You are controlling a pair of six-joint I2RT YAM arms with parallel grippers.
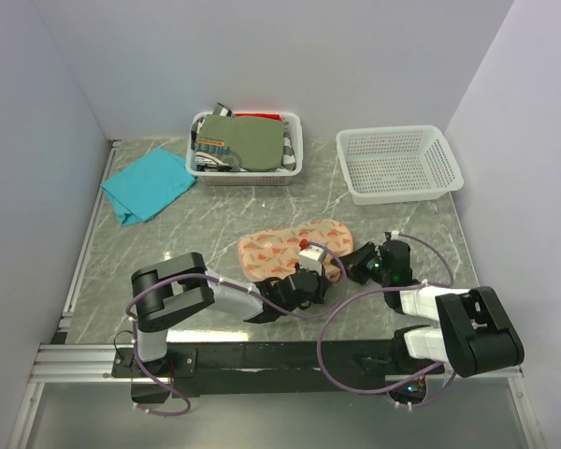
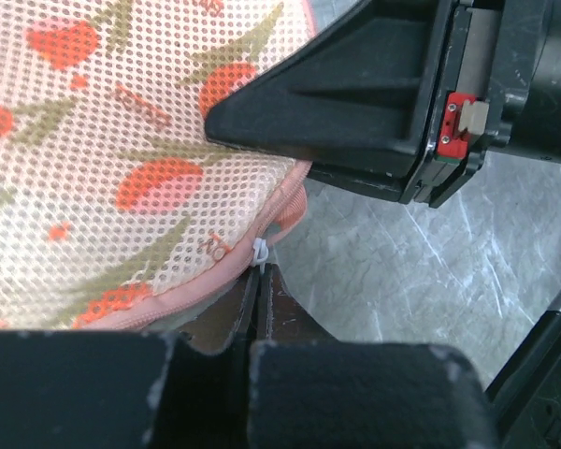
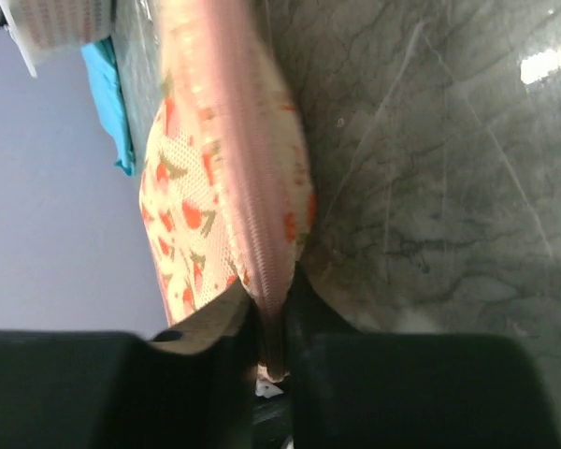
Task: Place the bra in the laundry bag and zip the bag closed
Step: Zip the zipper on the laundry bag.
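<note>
We see a grey-green marbled surface [image 1: 182, 245] closed in by pale lilac walls [image 1: 290, 51] at the back and on both sides, with a metal rail [image 1: 84, 360] along its near edge where the arm bases are bolted. The laundry bag [image 1: 290, 245] lies flat near the middle of the surface, its long axis running left to right. Both arms meet at its near right end.

The left claw [image 2: 259, 279] has its fingers pressed together at the bag's pink zipper edge. A small white tab [image 2: 259, 251] sits right at their tips and looks pinched between them, though the view is too tight for us to be sure. The right claw [image 3: 273, 329] is clamped on the bag's pink edge seam, which runs blurred up the right wrist view. In the left wrist view one of its black fingers [image 2: 355, 94] lies across the mesh just above the left claw.

Towards the back left a teal cloth [image 1: 148, 184] lies folded flat on the surface. Against the back wall stands a white basket [image 1: 294, 154] holding an olive-green garment [image 1: 252, 142], and to its right a second white mesh basket [image 1: 399, 164]
</note>
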